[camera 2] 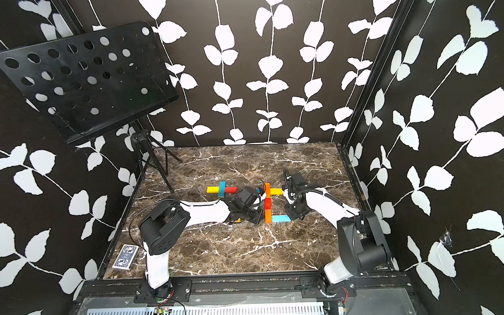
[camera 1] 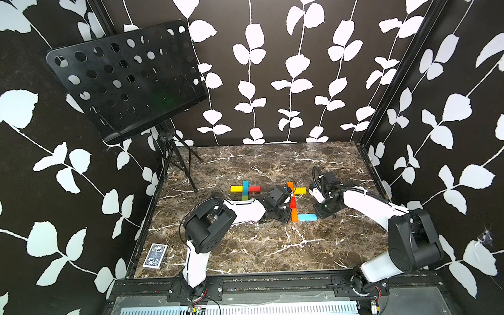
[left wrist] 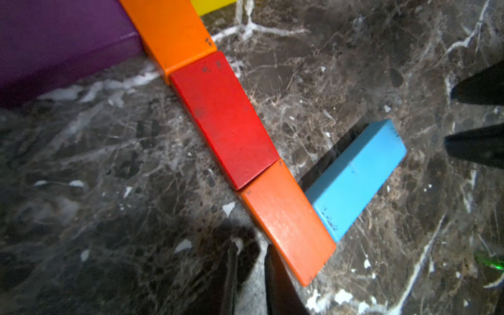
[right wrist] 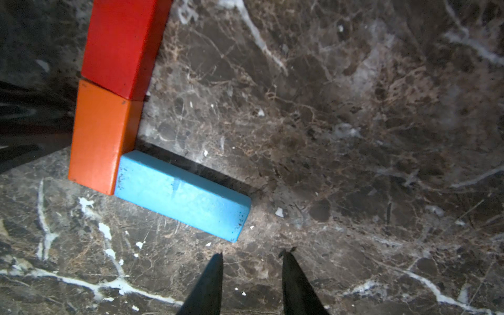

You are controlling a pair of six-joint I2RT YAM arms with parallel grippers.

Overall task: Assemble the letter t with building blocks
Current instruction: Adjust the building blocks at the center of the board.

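Slightly parted and empty, the left fingers (left wrist: 276,286) sit just beside the orange block (left wrist: 286,221) ending the t (camera 1: 293,203) stem. The right fingers (right wrist: 214,278), likewise parted and empty, are near the blue block (right wrist: 180,195).

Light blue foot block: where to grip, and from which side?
Likely best: top-down on the light blue block, pinching its two long sides near the middle. It lies flat, one end butted against the orange block, so those sides are free.
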